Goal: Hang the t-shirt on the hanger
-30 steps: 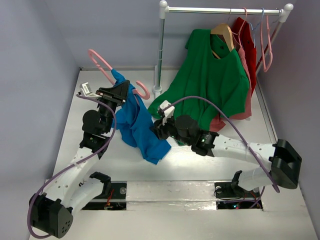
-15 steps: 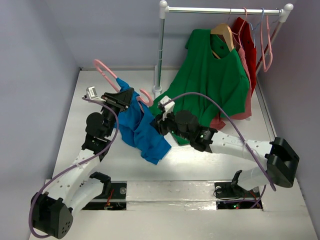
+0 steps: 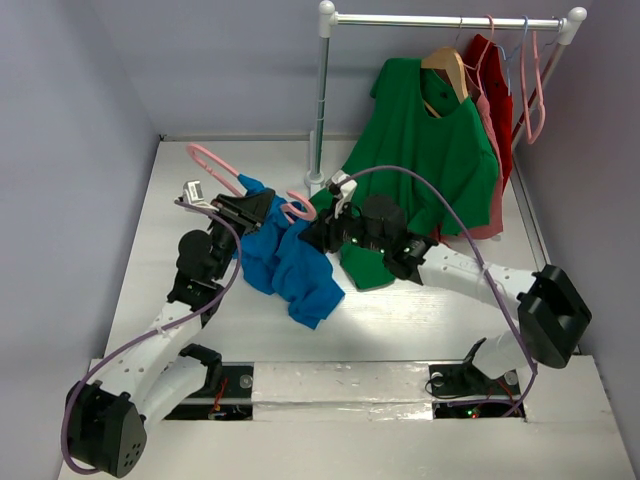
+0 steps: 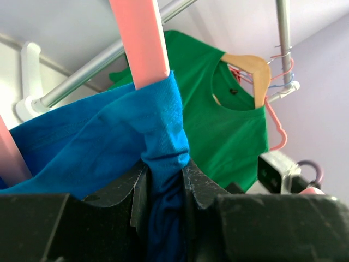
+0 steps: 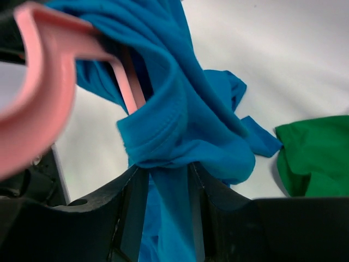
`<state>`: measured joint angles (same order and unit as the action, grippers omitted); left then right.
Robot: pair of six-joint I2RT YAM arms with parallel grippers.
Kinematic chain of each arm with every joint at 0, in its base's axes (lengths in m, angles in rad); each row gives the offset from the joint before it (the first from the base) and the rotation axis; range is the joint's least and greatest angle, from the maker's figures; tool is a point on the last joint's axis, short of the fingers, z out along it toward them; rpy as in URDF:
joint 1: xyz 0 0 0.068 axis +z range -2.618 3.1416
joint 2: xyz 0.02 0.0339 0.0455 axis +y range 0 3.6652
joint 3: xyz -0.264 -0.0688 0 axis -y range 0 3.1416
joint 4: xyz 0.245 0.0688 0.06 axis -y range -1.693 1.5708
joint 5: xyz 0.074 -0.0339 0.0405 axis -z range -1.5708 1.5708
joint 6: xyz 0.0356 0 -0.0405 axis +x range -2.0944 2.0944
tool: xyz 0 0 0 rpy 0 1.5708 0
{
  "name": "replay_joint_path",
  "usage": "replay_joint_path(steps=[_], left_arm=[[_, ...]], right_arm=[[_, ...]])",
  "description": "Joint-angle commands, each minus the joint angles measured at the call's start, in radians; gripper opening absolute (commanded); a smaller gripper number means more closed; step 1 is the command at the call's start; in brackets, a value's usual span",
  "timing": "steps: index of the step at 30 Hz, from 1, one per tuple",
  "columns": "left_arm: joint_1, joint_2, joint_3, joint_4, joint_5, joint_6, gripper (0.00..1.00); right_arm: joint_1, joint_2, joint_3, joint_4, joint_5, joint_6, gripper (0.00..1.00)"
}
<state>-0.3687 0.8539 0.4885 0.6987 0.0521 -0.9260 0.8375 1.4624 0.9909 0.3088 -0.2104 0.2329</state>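
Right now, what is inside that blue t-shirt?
The pink hanger is threaded inside the t-shirt: one arm and the hook poke out. Its middle is hidden under fabric.

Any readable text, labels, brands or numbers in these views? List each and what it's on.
No readable text in any view.
The dark neck tag inside the collar of the green t-shirt is too small to read.
No print shows on the blue t-shirt or the pink hanger.
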Motion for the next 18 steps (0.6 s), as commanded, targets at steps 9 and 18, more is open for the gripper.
replay_joint_path(steps=[9, 18], left_arm=[[0.002, -0.029, 0.010, 0.024, 0.017, 0.032, 0.00], [0.002, -0.007, 0.044, -0.034, 0.068, 0.055, 0.00]], right_arm=[[-0.127, -0.049, 0.026, 0.046, -0.282, 0.023, 0.41], [-0.199, -0.019, 0.061, -0.040, -0.319, 0.017, 0.39]])
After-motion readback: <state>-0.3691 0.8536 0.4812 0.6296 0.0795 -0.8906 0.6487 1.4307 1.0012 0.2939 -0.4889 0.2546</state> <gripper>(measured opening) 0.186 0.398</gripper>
